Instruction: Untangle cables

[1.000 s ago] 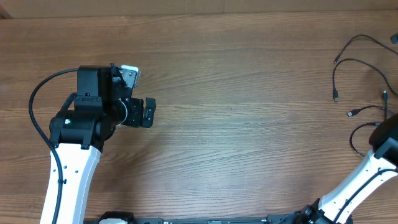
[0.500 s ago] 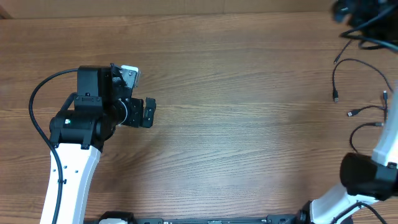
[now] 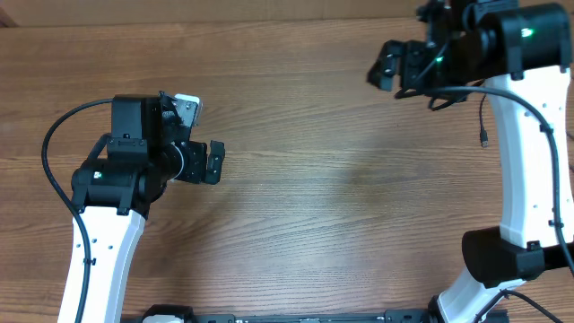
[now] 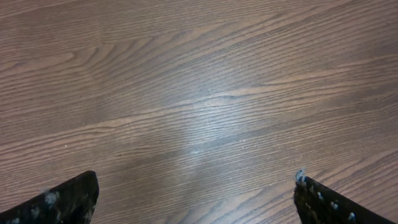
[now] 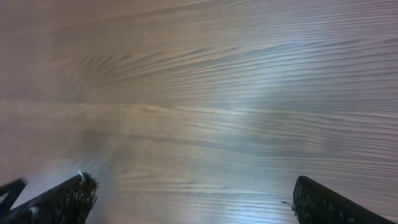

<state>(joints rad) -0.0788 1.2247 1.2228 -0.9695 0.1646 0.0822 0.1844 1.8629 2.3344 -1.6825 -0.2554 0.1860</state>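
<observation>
Only one thin black cable [image 3: 482,118] shows, at the far right in the overhead view, with a small plug at its lower end. The other cables are hidden under my right arm or out of view. My right gripper [image 3: 386,65] is open and empty at the back right, to the left of that cable and apart from it. The right wrist view [image 5: 193,199] shows only bare, blurred wood between its fingers. My left gripper [image 3: 215,161] is open and empty at the left. The left wrist view [image 4: 196,202] shows only wood grain.
The wooden table [image 3: 323,197] fills the view. My right arm's white link [image 3: 525,161] runs down the right side over the area where the cables lay. The left arm's thick black cable [image 3: 56,135] loops at the far left.
My right arm has swung from the lower right edge up and leftwards, and now covers most of the cables. The left arm has not moved.
</observation>
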